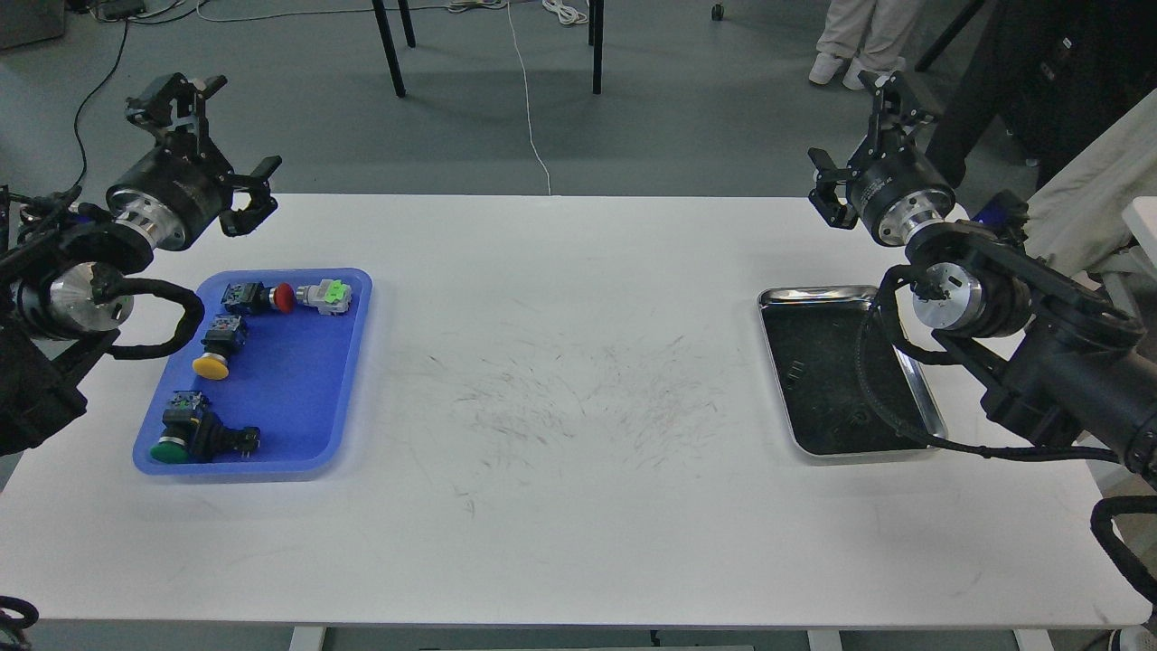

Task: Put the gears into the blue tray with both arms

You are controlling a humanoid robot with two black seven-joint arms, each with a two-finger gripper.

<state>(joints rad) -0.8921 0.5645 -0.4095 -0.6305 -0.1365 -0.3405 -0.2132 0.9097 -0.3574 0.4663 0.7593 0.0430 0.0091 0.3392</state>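
Reaching in from the left edge, the left arm bends up to its gripper, raised over the table's far left corner, clear of everything; its fingers look spread apart, holding nothing. No writing on it can be read.

Just at 5 o'clock of that gripper lies the blue tray, near the table's left edge. It holds five switches: a red one and a green-and-white one along its far side, a yellow one at mid-left, a dark green one and a black one at the near end. The rest of the tray is bare.

The table's middle is open and scuffed with grey marks.

Toward 3 o'clock sits the steel tray with a dark bottom. Faint marks show on its bottom, too small and dim to tell for sure whether any of them are gears. The right arm's cable loop crosses its right side.

The right arm enters from the right edge; its gripper hangs above the table's far edge at 12 o'clock of the steel tray, jaws apart, empty. A white label on its wrist is unreadable.
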